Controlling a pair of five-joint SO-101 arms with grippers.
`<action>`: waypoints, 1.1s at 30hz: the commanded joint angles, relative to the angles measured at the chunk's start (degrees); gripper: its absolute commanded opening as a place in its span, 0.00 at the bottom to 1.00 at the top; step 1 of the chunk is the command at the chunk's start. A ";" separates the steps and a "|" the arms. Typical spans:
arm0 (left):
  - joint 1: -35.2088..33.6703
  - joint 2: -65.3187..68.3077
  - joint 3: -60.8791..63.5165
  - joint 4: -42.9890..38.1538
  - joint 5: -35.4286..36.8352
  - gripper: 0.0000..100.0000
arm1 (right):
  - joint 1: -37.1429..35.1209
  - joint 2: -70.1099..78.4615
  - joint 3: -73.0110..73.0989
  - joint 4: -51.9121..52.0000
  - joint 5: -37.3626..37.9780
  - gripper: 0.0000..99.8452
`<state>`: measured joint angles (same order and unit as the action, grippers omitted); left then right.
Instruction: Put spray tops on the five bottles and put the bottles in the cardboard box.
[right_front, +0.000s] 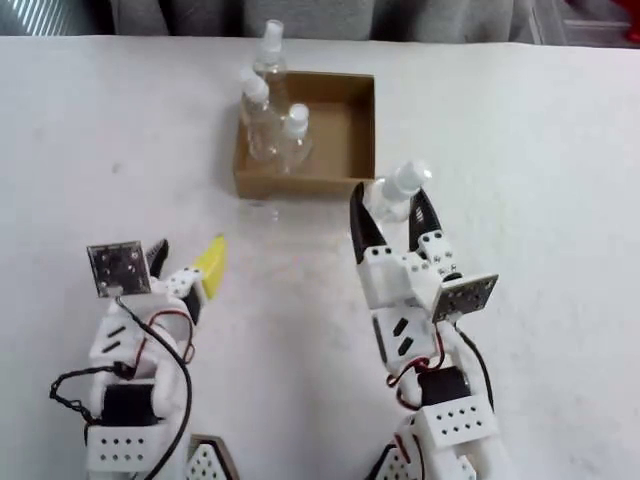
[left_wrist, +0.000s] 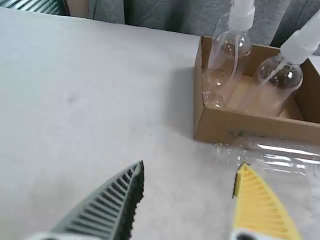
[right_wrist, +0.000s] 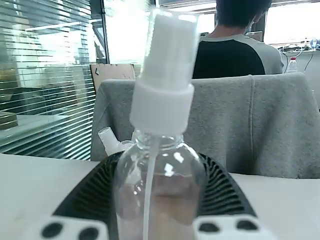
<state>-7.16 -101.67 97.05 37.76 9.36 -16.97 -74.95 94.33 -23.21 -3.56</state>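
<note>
Right wrist view: my right hand (right_front: 388, 205) grips a capped bottle (right_wrist: 161, 125). High view adds other bottles (right_front: 265, 125) in the cardboard box (right_front: 300, 186); left hand (right_front: 188, 250) open, lower left.

Clear capped bottles (right_front: 262, 110) (upright) in cardboard box (right_front: 345, 130)

High view overhead; wrist views low, forward; high, left share cardboard box (right_front: 345, 130).
</note>
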 joint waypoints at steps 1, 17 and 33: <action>-1.10 -3.65 -0.53 1.41 0.62 0.29 | -0.40 -0.40 -6.59 -1.36 0.79 0.02; -1.10 -2.95 -0.18 2.02 0.35 0.08 | -4.09 7.52 -25.14 5.76 0.79 0.02; -1.10 -2.86 0.00 4.48 0.35 0.08 | -3.65 38.02 -39.12 -2.68 0.70 0.02</action>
<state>-7.69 -103.87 97.05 42.15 9.36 -20.48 -40.31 58.99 -20.48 -3.56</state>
